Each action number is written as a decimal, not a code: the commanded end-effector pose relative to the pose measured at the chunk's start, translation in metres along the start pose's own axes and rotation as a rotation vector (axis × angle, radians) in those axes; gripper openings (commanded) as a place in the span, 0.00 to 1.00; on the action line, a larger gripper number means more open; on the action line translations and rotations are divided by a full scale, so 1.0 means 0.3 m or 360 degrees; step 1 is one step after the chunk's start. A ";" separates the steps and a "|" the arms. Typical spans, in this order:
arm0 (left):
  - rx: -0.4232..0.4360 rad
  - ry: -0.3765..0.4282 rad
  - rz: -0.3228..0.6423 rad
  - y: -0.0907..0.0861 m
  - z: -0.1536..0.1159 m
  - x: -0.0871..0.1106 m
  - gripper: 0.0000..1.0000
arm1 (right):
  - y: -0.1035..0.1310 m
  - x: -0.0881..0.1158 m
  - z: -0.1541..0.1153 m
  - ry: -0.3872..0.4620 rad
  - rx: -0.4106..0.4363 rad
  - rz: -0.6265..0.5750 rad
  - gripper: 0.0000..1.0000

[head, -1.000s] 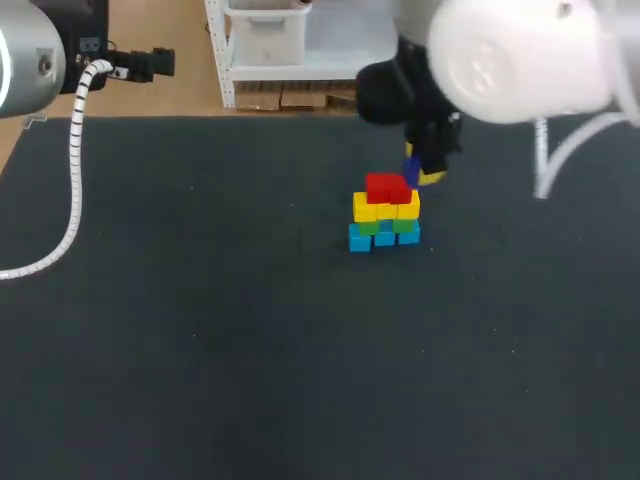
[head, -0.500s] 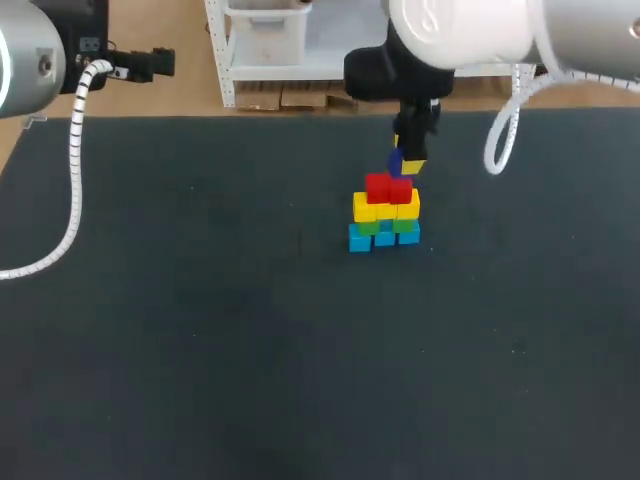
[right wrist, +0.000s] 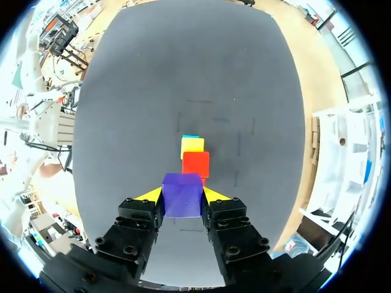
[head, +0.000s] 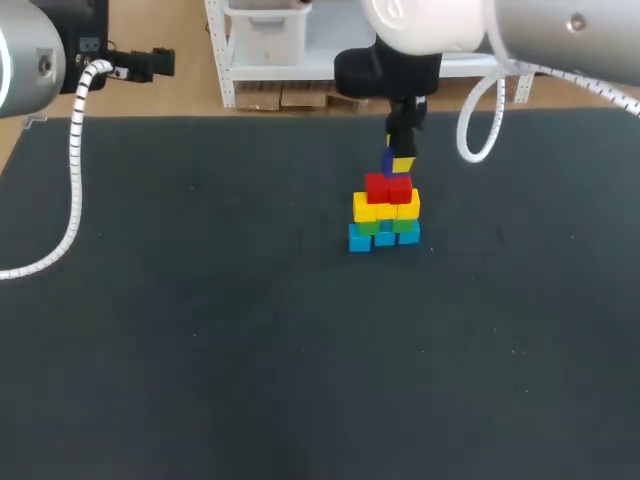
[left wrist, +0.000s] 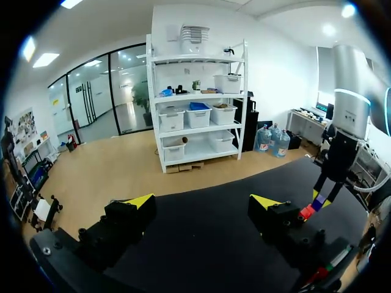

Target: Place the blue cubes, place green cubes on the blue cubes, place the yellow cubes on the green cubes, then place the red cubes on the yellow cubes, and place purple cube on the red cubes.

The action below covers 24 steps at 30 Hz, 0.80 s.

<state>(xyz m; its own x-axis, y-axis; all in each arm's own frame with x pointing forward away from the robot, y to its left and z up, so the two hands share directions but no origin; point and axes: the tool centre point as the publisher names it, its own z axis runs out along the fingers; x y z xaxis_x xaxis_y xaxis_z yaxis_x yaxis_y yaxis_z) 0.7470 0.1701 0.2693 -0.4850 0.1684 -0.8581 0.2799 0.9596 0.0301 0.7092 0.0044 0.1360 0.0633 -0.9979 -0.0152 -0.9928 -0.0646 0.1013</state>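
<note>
Holding the purple cube [right wrist: 182,189] clamped in my right end effector [right wrist: 182,196], I hover just above the red cubes [head: 388,187]. Best to centre it over both reds, lower gently, then release.

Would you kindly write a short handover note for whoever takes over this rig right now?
Left pincer: open, empty, well away from the stack.
Right pincer: shut on the purple cube, held just over the red cubes.
Stack on the table: blue cubes at the bottom, then green cubes, yellow cubes, red on top.
Done: the blue, green, yellow and red layers.
Left: lower the purple cube onto the red cubes, then release.
</note>
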 end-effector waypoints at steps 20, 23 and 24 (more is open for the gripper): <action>0.0014 0.0003 0.0002 0.006 0.001 -0.002 1.00 | -0.022 -0.009 0.042 0.0026 -0.0057 0.0021 0.00; 0.0014 0.0003 0.0002 0.006 0.001 -0.002 1.00 | -0.020 -0.007 0.050 0.0020 -0.0071 0.0027 0.00; 0.0014 0.0003 0.0002 0.006 0.001 -0.002 1.00 | -0.020 -0.007 0.052 0.0004 -0.0084 0.0023 0.00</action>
<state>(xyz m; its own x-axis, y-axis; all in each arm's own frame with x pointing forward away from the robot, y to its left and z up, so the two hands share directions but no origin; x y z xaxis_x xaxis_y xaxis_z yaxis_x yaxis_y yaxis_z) 0.7470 0.1701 0.2693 -0.4850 0.1684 -0.8581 0.2799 0.9596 0.0301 0.7128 0.0087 0.1213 0.0481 -0.9988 0.0009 -0.9881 -0.0474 0.1464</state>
